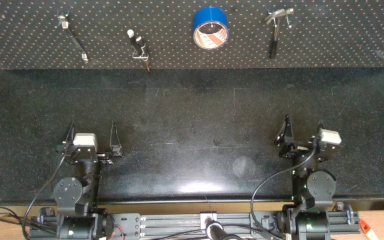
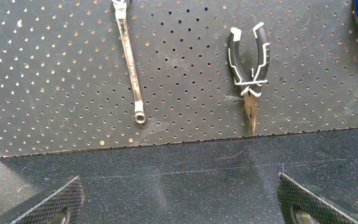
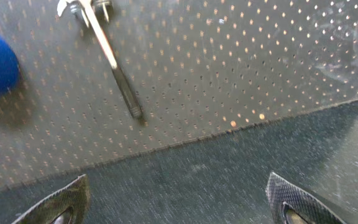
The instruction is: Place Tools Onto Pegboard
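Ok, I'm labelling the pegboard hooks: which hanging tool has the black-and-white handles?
The pliers, second from the left, nose pointing down. The wrench and hammer have plain shafts; the tape roll is blue.

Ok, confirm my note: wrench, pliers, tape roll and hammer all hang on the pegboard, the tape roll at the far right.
One error: the hammer is at the far right; the tape roll hangs between the pliers and the hammer, as the top view shows. The rest stands.
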